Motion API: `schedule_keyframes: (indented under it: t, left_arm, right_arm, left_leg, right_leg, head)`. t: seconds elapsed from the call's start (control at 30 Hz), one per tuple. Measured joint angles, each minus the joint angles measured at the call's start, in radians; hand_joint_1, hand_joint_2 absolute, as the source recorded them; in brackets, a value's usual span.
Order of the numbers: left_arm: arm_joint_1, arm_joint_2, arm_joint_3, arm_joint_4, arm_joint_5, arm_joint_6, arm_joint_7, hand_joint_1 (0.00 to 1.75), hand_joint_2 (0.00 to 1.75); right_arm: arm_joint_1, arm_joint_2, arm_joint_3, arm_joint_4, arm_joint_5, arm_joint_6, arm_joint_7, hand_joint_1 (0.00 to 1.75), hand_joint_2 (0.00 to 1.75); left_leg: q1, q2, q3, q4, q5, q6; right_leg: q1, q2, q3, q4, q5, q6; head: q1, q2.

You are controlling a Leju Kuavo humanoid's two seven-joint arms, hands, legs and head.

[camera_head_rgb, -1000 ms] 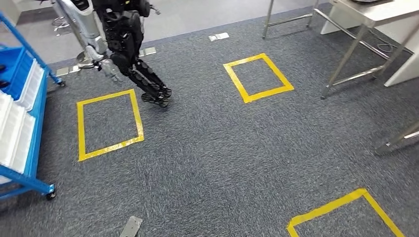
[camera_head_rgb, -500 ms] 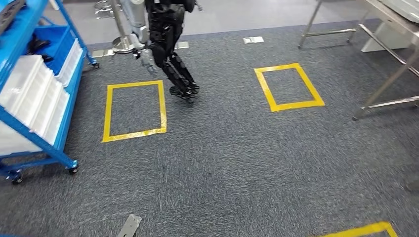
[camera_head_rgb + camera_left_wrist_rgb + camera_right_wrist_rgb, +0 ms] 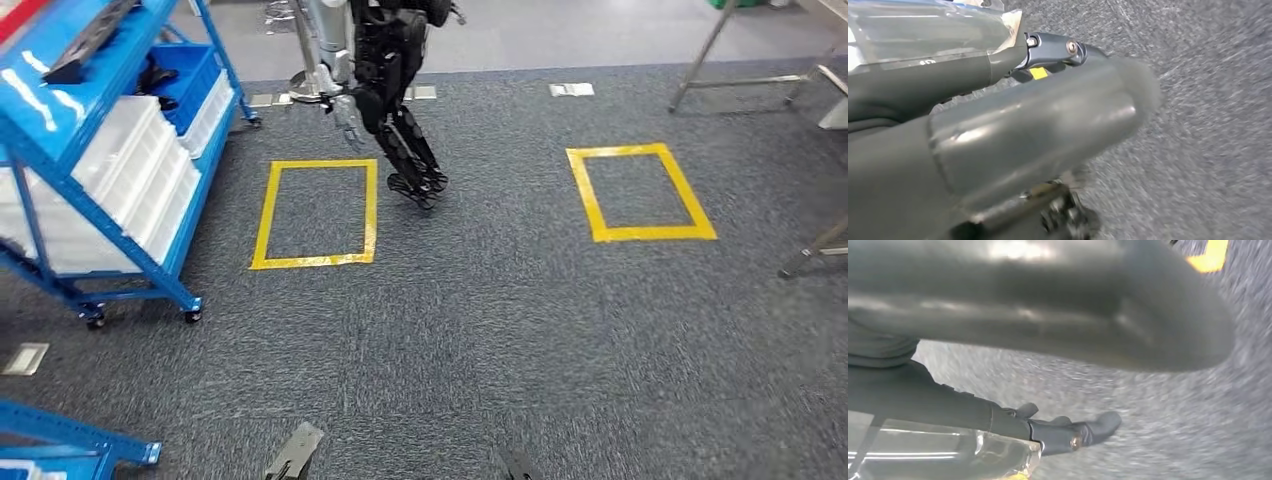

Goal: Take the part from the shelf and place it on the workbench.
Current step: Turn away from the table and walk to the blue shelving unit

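Head view: a blue shelf (image 3: 110, 150) on wheels stands at the left on grey carpet, with white bins (image 3: 130, 170) and a blue bin (image 3: 185, 75) on its tilted levels. A dark flat thing (image 3: 90, 42) on the top level may be the part, though it is too small to be sure. Beside the shelf is a square of yellow tape (image 3: 315, 215), with a second square (image 3: 640, 192) off to the right. Another robot (image 3: 385, 80) stands past the near square. Metal legs (image 3: 720, 50) at the upper right may belong to the bench, whose top is cut off. My judgement: this is the approach to the shelf, nothing picked yet. The next move calls for squaring up to the shelf and raising an arm toward the top level.

Left wrist view: the left hand (image 3: 998, 125) is blurred and very close, over carpet. It seems to hold nothing, but whether the fingers are apart or together I cannot tell.

Right wrist view: the right hand (image 3: 1038, 315) hangs over carpet, the fingers (image 3: 1083, 430) lying loosely extended with nothing between them.
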Motion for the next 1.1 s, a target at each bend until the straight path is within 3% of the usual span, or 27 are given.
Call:
schedule_keyframes:
  t: [0.03,0.07,0.1,0.17,0.23,0.27,0.33,0.37,0.43,0.5,0.57,0.6,0.63,0.7,0.73,0.77,0.83,0.9,0.93,1.0,1.07,1.1]
  left_arm:
    - [-0.002,-0.003,-0.002,0.0,0.003,0.006,-0.002,0.0,0.0]
    - [-0.002,-0.004,-0.002,0.0,0.006,0.011,-0.004,0.0,0.0]
    - [0.0,-0.004,-0.002,0.0,0.008,0.017,-0.008,0.0,0.0]
    - [0.002,-0.003,-0.001,0.0,0.011,0.023,-0.014,0.0,0.0]
    - [-0.001,-0.004,-0.002,0.0,0.012,0.025,-0.016,0.0,0.0]
    - [-0.001,-0.005,-0.002,0.0,0.012,0.026,-0.016,0.0,0.0]
    - [0.002,-0.006,-0.002,0.0,0.013,0.027,-0.016,0.0,0.0]
    - [0.004,-0.006,-0.002,0.0,0.014,0.029,-0.016,0.0,0.0]
    - [0.003,-0.007,-0.001,0.0,0.016,0.031,-0.016,0.0,0.0]
    - [0.001,-0.009,-0.001,0.0,0.016,0.032,-0.016,0.0,0.0]
    - [0.002,-0.01,0.0,0.0,0.017,0.032,-0.015,0.0,0.0]
    - [0.003,-0.01,0.0,0.0,0.018,0.032,-0.015,0.0,0.0]
    - [0.004,-0.01,0.0,0.0,0.018,0.032,-0.015,0.0,0.0]
    - [0.004,-0.01,0.001,0.0,0.02,0.032,-0.015,0.0,0.0]
    - [0.004,-0.01,0.001,0.0,0.021,0.032,-0.015,0.0,0.0]
    - [0.004,-0.01,0.002,0.0,0.022,0.032,-0.015,0.0,0.0]
    - [0.007,-0.009,0.003,0.0,0.024,0.032,-0.015,0.0,0.0]
    - [0.01,-0.008,0.004,0.0,0.024,0.032,-0.015,0.0,0.0]
    - [0.01,-0.008,0.004,0.0,0.024,0.032,-0.015,0.0,0.0]
    - [0.009,-0.008,0.004,0.0,0.024,0.032,-0.015,0.0,0.0]
    - [0.01,-0.008,0.004,0.0,0.024,0.032,-0.015,0.0,0.0]
    - [0.011,-0.008,0.004,0.0,0.025,0.035,-0.015,0.0,0.0]
  right_arm:
    - [-0.008,0.005,0.0,0.0,0.004,0.004,-0.006,0.0,0.0]
    - [-0.012,0.008,0.0,0.0,0.008,0.007,-0.01,0.0,0.0]
    - [-0.015,0.009,0.0,0.0,0.012,0.008,-0.013,0.0,0.0]
    - [-0.023,0.012,0.0,0.0,0.016,0.008,-0.016,0.0,0.0]
    - [-0.03,0.017,0.0,0.0,0.018,0.008,-0.017,0.0,0.0]
    - [-0.032,0.019,0.0,0.0,0.019,0.007,-0.017,0.0,0.0]
    - [-0.035,0.024,0.001,0.0,0.021,0.006,-0.017,0.0,0.0]
    - [-0.036,0.026,0.001,0.0,0.023,0.005,-0.019,0.0,0.0]
    - [-0.037,0.029,0.002,0.0,0.024,0.003,-0.025,0.0,0.0]
    - [-0.034,0.028,0.002,0.0,0.025,0.002,-0.032,0.0,0.0]
    - [-0.028,0.027,0.002,0.0,0.025,0.001,-0.037,0.0,0.0]
    - [-0.026,0.026,0.002,0.0,0.025,0.001,-0.038,0.0,0.0]
    - [-0.026,0.025,0.002,0.0,0.026,0.0,-0.04,0.0,0.0]
    - [-0.027,0.024,0.002,0.001,0.028,-0.002,-0.043,0.0,0.0]
    - [-0.027,0.024,0.002,0.001,0.028,-0.002,-0.045,0.0,0.0]
    - [-0.027,0.024,0.002,0.002,0.028,-0.002,-0.045,0.0,0.0]
    - [-0.027,0.026,0.003,0.002,0.029,-0.003,-0.046,0.0,0.0]
    - [-0.028,0.029,0.005,0.002,0.029,-0.004,-0.046,0.0,0.0]
    - [-0.029,0.03,0.006,0.002,0.029,-0.004,-0.047,0.0,0.0]
    - [-0.027,0.03,0.009,0.002,0.029,-0.005,-0.047,0.0,0.0]
    - [-0.024,0.029,0.009,0.002,0.029,-0.006,-0.047,0.0,0.0]
    - [-0.024,0.029,0.01,0.002,0.03,-0.007,-0.047,0.0,0.0]
  left_leg:
    - [0.002,0.006,-0.026,0.055,-0.019,-0.002]
    - [0.002,0.009,-0.037,0.076,-0.02,-0.003]
    - [0.003,0.013,-0.027,0.059,-0.002,-0.002]
    - [0.0,0.047,0.042,-0.069,0.06,0.005]
    - [-0.009,0.086,0.097,-0.177,0.092,0.016]
    - [-0.013,0.093,0.105,-0.197,0.094,0.02]
    - [-0.017,0.071,0.103,-0.204,0.095,0.028]
    - [-0.015,0.059,0.105,-0.21,0.099,0.033]
    - [-0.008,0.035,0.112,-0.222,0.109,0.046]
    - [-0.004,0.008,0.112,-0.224,0.112,0.053]
    - [-0.004,-0.021,0.112,-0.224,0.112,0.053]
    - [-0.004,-0.035,0.113,-0.223,0.112,0.052]
    - [-0.003,-0.049,0.114,-0.222,0.112,0.051]
    - [-0.002,-0.075,0.112,-0.213,0.107,0.042]
    - [-0.003,-0.085,0.109,-0.208,0.104,0.036]
    - [-0.004,-0.093,0.105,-0.204,0.102,0.03]
    - [-0.002,-0.104,0.098,-0.203,0.103,0.02]
    - [0.0,-0.075,0.089,-0.187,0.092,0.013]
    - [0.0,-0.047,0.073,-0.152,0.07,0.009]
    - [0.0,0.0,0.014,-0.027,0.005,0.004]
    - [0.002,0.008,-0.041,0.082,-0.034,0.003]
    - [0.002,0.01,-0.045,0.088,-0.026,0.005]
  right_leg:
    - [0.003,-0.016,0.0,0.0,-0.001,-0.002]
    - [0.004,-0.03,0.0,0.0,-0.002,-0.003]
    - [0.005,-0.043,0.0,0.0,-0.003,-0.004]
    - [0.008,-0.064,0.002,0.0,-0.005,-0.005]
    - [0.017,-0.082,0.003,0.002,-0.009,0.0]
    - [0.02,-0.091,0.003,0.002,-0.011,0.003]
    - [0.024,-0.112,0.006,0.0,-0.014,0.01]
    - [0.023,-0.106,0.005,0.005,-0.019,0.014]
    - [0.02,-0.057,-0.018,0.064,-0.051,0.016]
    - [0.013,-0.005,-0.08,0.194,-0.104,0.011]
    - [0.01,0.005,-0.135,0.29,-0.131,0.016]
    - [0.007,0.007,-0.138,0.286,-0.12,0.023]
    - [0.004,0.011,-0.123,0.243,-0.093,0.034]
    - [-0.007,0.045,-0.066,0.105,-0.03,0.054]
    - [-0.01,0.059,-0.044,0.055,-0.011,0.055]
    - [-0.011,0.069,-0.033,0.028,-0.001,0.052]
    - [-0.008,0.06,-0.031,0.024,0.003,0.036]
    - [-0.008,0.045,-0.03,0.022,0.006,0.023]
    - [-0.007,0.035,-0.029,0.02,0.006,0.015]
    - [0.0,0.01,-0.028,0.02,0.002,0.003]
    - [0.007,-0.017,-0.027,0.02,-0.001,-0.002]
    - [0.01,-0.029,-0.026,0.02,-0.002,-0.004]
  head:
    - [0.0,0.0]
    - [0.0,0.0]
    - [0.0,0.0]
    - [-0.001,0.0]
    - [0.001,0.0]
    - [0.001,0.0]
    - [0.002,0.0]
    - [0.002,0.0]
    - [0.004,0.0]
    - [0.006,0.0]
    - [0.007,0.0]
    - [0.007,0.0]
    - [0.007,0.0]
    - [0.008,0.0]
    - [0.008,0.0]
    - [0.008,0.0]
    - [0.006,0.0]
    - [0.003,0.0]
    - [0.0,0.0]
    - [-0.004,0.0]
    - [-0.005,0.0]
    - [-0.005,0.0]
